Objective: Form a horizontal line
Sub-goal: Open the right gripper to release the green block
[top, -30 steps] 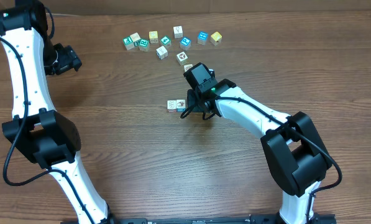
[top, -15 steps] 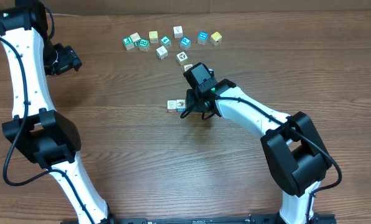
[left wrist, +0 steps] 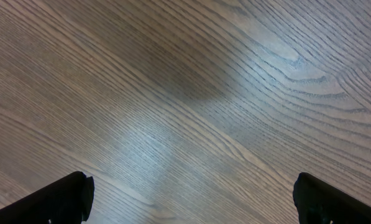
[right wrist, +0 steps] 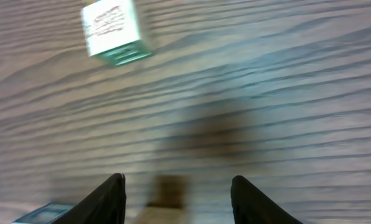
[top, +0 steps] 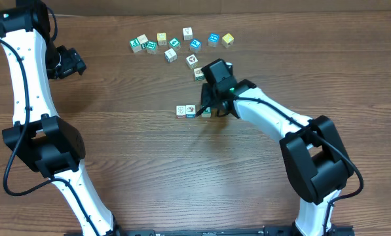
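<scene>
Short horizontal line of cubes, long axis left-right overhead

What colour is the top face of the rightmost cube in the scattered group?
Yellowish. The rightmost cube shows best in the overhead view.

Both rigs match: left arm and right arm have glossy white tube links, chunky black joint housings and thin black cables looping alongside. The right one has a tiny green light. Left gripper and right gripper are plain matte black.
</scene>
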`<state>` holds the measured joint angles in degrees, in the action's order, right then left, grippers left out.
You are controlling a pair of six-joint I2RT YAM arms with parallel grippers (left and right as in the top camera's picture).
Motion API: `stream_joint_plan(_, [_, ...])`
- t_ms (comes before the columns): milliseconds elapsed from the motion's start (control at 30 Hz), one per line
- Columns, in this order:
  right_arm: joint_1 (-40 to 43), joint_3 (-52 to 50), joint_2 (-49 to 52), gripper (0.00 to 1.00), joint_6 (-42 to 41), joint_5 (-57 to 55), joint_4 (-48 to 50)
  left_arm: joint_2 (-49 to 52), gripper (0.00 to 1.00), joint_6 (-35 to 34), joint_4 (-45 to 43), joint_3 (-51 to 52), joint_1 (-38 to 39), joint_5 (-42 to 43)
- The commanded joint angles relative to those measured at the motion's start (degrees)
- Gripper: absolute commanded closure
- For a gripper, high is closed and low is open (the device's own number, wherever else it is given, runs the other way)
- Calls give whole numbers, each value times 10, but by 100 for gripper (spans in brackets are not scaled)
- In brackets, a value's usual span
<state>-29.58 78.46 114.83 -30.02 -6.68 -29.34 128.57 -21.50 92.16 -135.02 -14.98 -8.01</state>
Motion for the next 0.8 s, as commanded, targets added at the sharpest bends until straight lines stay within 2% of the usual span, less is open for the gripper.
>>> stream_joint_plan(0, [16,15,5,53,-4,-11,-12,-1,0,-8,1,3,4,-5])
stream_joint_plan(100, [21,15,5,64,-4,-7,-40,-1,0,-8,1,3,4,-5])
stream_joint_plan(300, [19,14,5,96,-4,4,-68,-1,0,-8,1,3,4,-5])
stream_joint_plan(767, [16,-14,6,96,-4,25,-57,-1,0,-8,1,3,4,-5])
